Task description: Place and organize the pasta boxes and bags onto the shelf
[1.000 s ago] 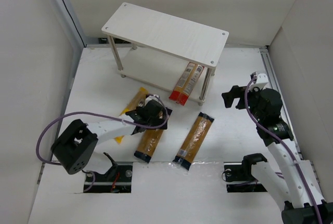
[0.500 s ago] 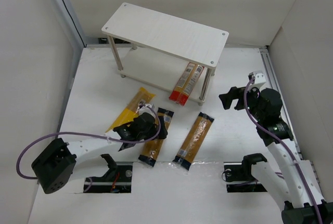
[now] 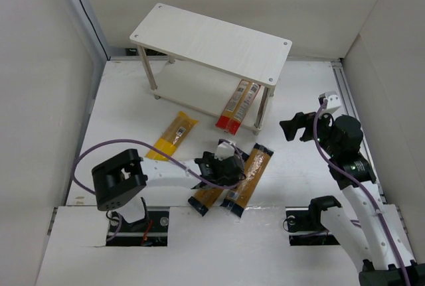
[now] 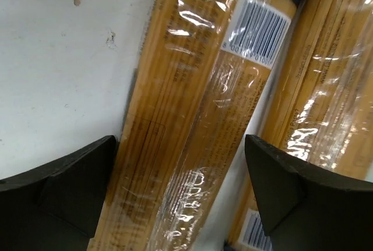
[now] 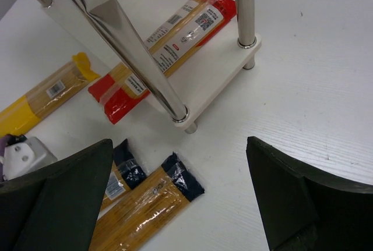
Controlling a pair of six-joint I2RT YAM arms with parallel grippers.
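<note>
Top external view: left gripper (image 3: 226, 170) is hanging low over the table (image 3: 133, 113), in front of the shelf (image 3: 212, 44), directly above the left spaghetti bag (image 3: 207, 198).
- The right spaghetti bag (image 3: 252, 170) is lying just beside the left one. Both are flat on the table with their dark ends pointing toward and away from the shelf.
- The yellow bag (image 3: 174, 135) is lying flat and apart from them, further left and nearer the shelf.
- The red-and-orange box (image 3: 237, 105) is resting on the shelf's lower board at its right end. Its near end is sticking out past the front edge of the board.
- The top board is carrying nothing.

Left wrist view: the jaws are standing wide apart and straddling the left spaghetti bag across its width.
- One finger (image 4: 70, 187) is sitting at the bag's outer edge.
- The other finger (image 4: 291, 187) is sitting over the seam where the second bag begins.
- A strip of bag and table is showing between the bag and that finger, so nothing is clamped.
- The barcode label is facing up.

Right wrist view: right gripper (image 3: 297, 127) is hovering off the table, to the right of the shelf and aimed at its right front leg.
- Its fingers (image 5: 58, 198) are spread wide, with nothing held between them.
- The box on the lower board, the yellow bag and the dark ends of both spaghetti bags are showing beyond them.
</note>
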